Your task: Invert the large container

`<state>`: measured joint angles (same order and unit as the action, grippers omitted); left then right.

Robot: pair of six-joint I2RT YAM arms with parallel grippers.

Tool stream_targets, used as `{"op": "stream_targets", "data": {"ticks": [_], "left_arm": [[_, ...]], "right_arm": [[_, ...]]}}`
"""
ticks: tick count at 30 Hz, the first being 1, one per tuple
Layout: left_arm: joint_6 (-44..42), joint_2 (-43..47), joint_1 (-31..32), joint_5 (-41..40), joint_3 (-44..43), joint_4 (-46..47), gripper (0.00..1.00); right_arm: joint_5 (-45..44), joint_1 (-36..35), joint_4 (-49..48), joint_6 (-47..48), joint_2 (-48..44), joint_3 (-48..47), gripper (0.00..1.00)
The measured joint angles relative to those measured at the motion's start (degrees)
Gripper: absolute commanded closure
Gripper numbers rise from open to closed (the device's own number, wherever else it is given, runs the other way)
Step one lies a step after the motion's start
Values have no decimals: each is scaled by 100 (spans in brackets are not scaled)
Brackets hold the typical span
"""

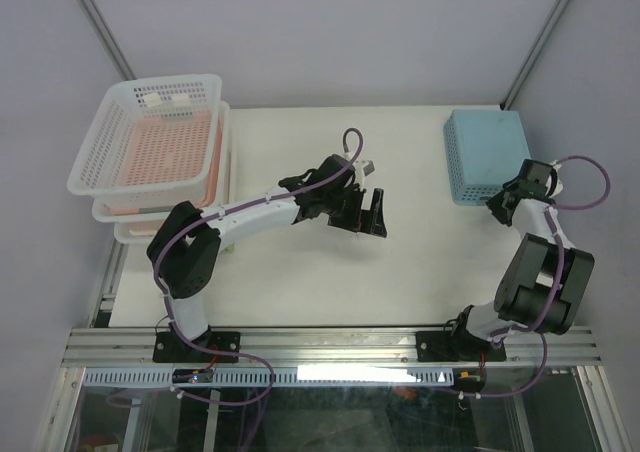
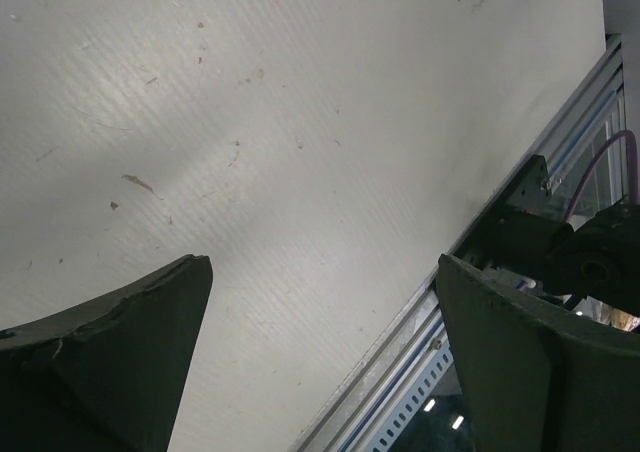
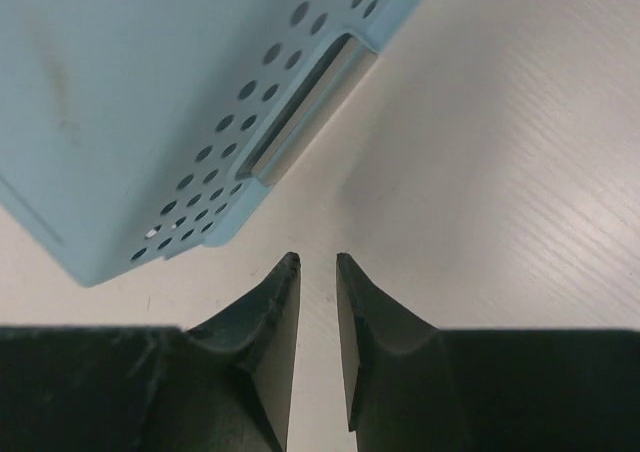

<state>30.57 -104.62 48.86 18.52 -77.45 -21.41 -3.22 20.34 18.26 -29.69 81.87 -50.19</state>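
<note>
- Large white basket (image 1: 97,142) sits upright on stacked baskets (image 1: 128,230), which it mostly hides.
- Left hand (image 1: 372,212) apart; right hand (image 3: 318,260) together, empty, beside blue basket (image 3: 150,92).

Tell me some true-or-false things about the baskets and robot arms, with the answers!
1. The blue basket lies upside down on the table. True.
2. The left arm is holding the big white basket. False: its jaws are wide open over bare table and hold nothing.
3. The right arm has its jaws nearly shut and empty, close to the blue basket. True.
4. The big white basket sits right beside the blue one. False: it sits open side up on a stack of baskets at the far left, and the blue one is at the far right.
</note>
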Motion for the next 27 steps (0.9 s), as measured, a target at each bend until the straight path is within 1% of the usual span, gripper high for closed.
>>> {"op": "stream_targets", "data": {"ticks": [4, 8, 15, 20, 23, 27], "left_arm": [[-11, 0, 68, -4, 0, 0, 1], [-31, 2, 70, -7, 0, 0, 1], [-155, 98, 72, -57, -13, -55, 1], [-297, 214, 70, -127, -146, -122, 1], [-326, 264, 70, -184, -186, -129, 1], [-345, 306, 72, -199, -192, -138, 1]], "right_arm": [[308, 262, -133, -199, 341, 52, 77], [459, 271, -278, -339, 776, -160, 77], [546, 264, -590, -627, 1681, -1012, 77], [514, 201, -645, -691, 2116, -1687, 77], [479, 146, -684, -691, 2208, -1904, 77], [374, 15, -767, -682, 2072, -1790, 76]]}}
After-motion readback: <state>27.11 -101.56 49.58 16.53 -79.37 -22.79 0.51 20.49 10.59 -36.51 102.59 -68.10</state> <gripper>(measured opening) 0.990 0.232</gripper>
